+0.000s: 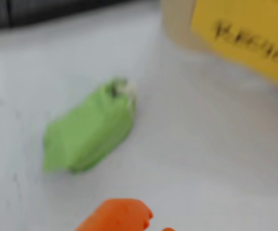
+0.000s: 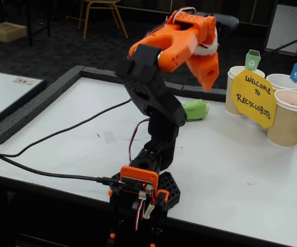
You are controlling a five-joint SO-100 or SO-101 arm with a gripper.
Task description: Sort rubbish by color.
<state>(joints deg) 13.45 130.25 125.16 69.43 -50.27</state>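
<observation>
I'm hovering my gripper (image 2: 206, 77) above the green paper wad (image 1: 88, 129) beside the yellow sign (image 2: 253, 98); the gripper is shut.

Right side of the fixed view: three ribbed paper cups (image 2: 287, 121) with little coloured flags, a yellow "Welcome to Recyclobots" sign (image 2: 253, 98) fronting them, all on a white table (image 2: 230, 164). Wooden chair (image 2: 103, 13) upper left.

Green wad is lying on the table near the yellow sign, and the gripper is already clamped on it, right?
Not quite. The green wad does lie on the table near the yellow sign, but the gripper is not clamped on it. The fixed view shows the gripper up in the air above the wad, holding nothing, and the wrist view shows the wad lying free.
</observation>
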